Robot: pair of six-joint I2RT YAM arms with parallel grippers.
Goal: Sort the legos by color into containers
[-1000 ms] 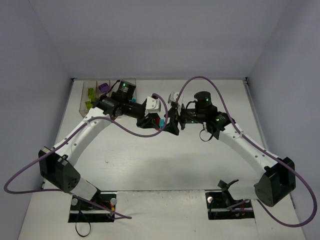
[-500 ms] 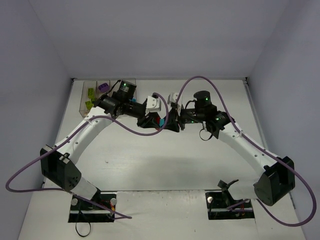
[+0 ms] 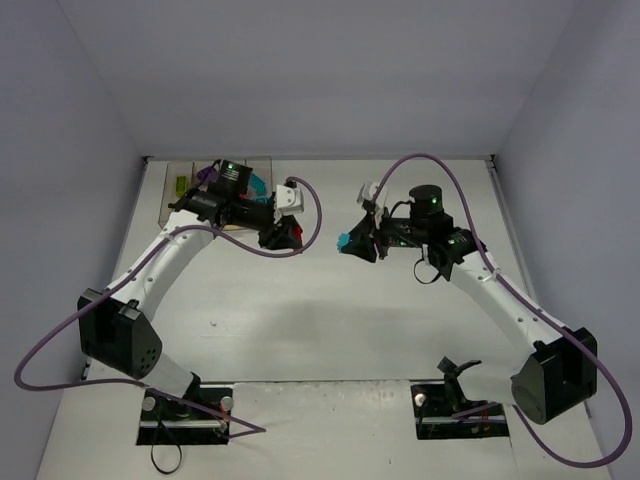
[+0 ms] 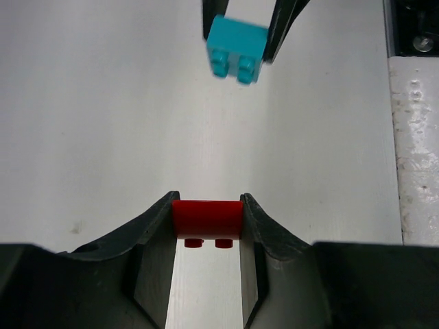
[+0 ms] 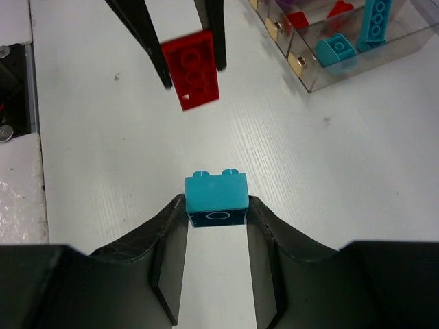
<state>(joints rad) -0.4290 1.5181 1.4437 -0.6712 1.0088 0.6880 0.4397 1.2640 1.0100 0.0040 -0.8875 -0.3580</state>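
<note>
Table [image 3: 330,320]: wide surface under both grippers; side walls [image 3: 70,200] well apart.
Containers [image 5: 384,58]: behind left gripper [image 4: 207,205], ahead-right of right gripper [image 5: 217,205]; thin rims liable to catch a low-carried brick.
Grippers: facing, apart; clash possible if both head binward together.
Left gripper: pinching red brick [image 4: 206,218].
Right gripper: pinching teal brick [image 5: 215,192] at fingertips; liable to slip if swung fast.

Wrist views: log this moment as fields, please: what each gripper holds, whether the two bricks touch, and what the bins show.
left gripper: shut on red brick
right gripper: shut on teal brick
bricks: apart, facing each other across a gap
bins: clear, joined in a row; teal pieces lie in the end one
</note>
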